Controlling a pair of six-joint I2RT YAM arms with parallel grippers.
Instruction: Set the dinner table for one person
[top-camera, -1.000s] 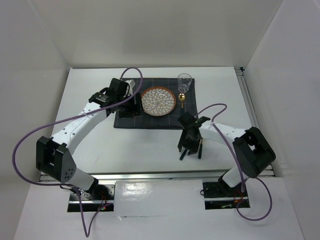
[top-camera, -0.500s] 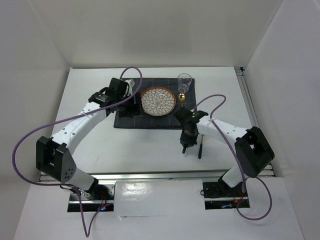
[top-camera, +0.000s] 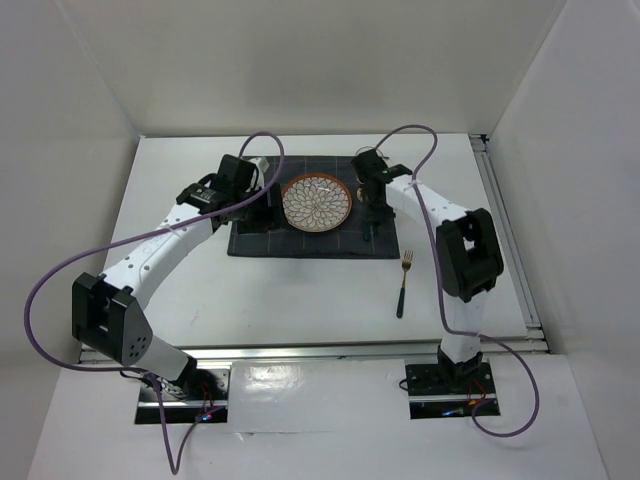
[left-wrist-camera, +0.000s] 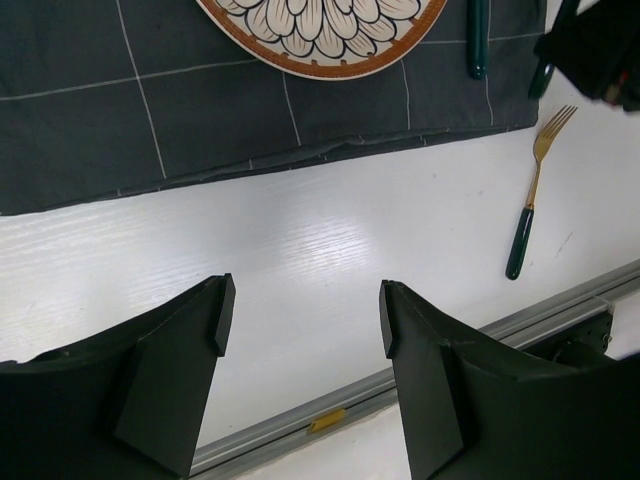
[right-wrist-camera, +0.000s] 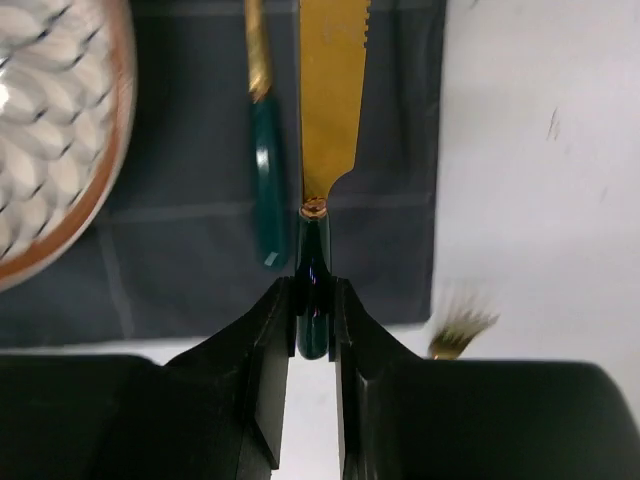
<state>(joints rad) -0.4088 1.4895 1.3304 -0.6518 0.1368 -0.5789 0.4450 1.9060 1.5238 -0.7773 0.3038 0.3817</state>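
The white dinner table (top-camera: 300, 300) carries a dark grey checked cloth (top-camera: 255, 235) with a patterned plate (top-camera: 317, 201) on it. My right gripper (top-camera: 372, 232) is shut on the green handle of a gold-bladed knife (right-wrist-camera: 333, 90), held over the cloth's right side, right of the plate (right-wrist-camera: 40, 130). A green-handled utensil (right-wrist-camera: 266, 180) lies on the cloth just left of the knife. A gold fork (top-camera: 402, 285) lies on the bare table near the cloth's front right corner. My left gripper (left-wrist-camera: 300, 320) is open and empty, left of the plate.
The table's front metal rail (left-wrist-camera: 420, 370) runs below my left gripper. The fork (left-wrist-camera: 528, 205) and my right gripper (left-wrist-camera: 600, 50) show at the right of the left wrist view. White walls enclose the table on three sides. My right arm (top-camera: 420, 200) spans the cloth's back right corner.
My right gripper has moved from the front of the table up to the cloth's right side, carrying the knife. The fork stays on the table. The left arm has not moved.
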